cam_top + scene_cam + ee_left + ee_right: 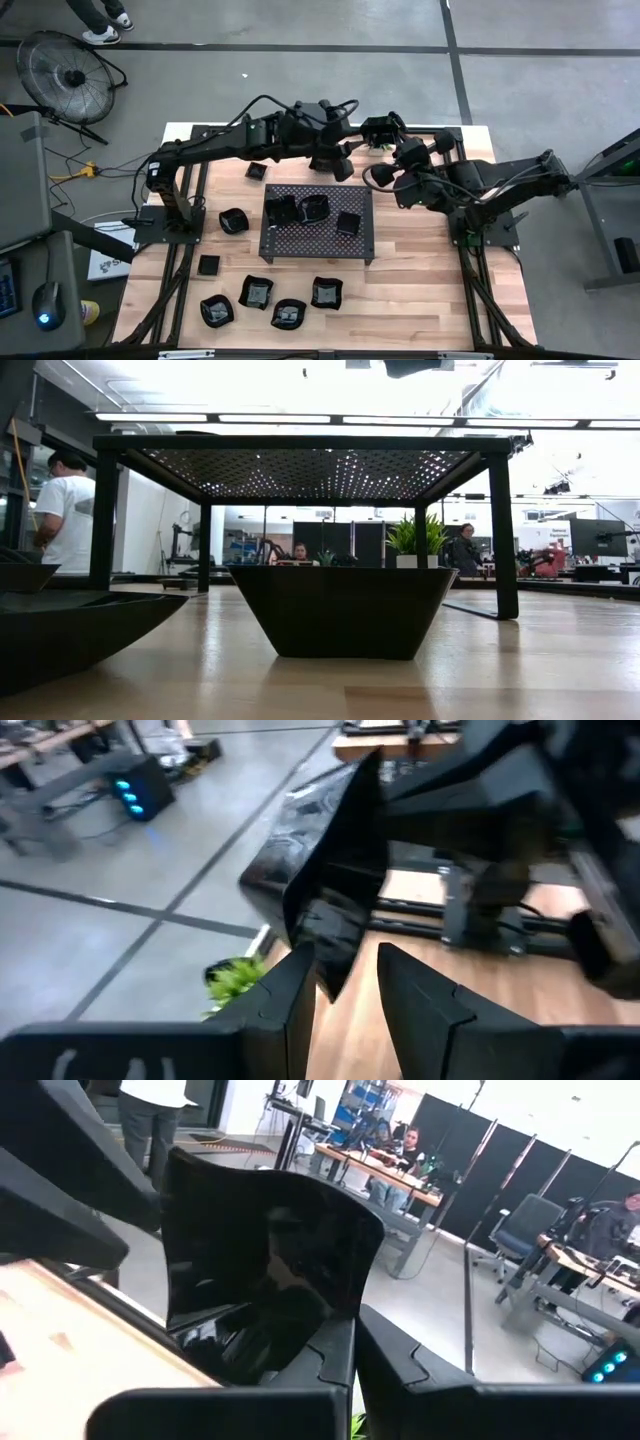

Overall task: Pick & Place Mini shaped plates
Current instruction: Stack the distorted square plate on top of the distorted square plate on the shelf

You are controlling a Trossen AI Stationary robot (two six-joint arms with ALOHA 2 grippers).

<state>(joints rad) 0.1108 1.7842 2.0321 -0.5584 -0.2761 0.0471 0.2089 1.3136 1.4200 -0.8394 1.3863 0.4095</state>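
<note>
While six mini shaped plates [259, 291] lie scattered along the table's [420, 300] near edge and toward its left edge, we see three more resting on the perforated tray [318, 243] at the middle. Beyond the tray, by the far edge, both arms meet in the air. Our right gripper [352, 1342] has its fingers pinched tight on the rim of a glossy black plate [262, 1270]. Our left gripper [345, 982] holds its fingers partly apart just short of the same plate's edge. A small green plant [232, 978] stands at the far edge.
</note>
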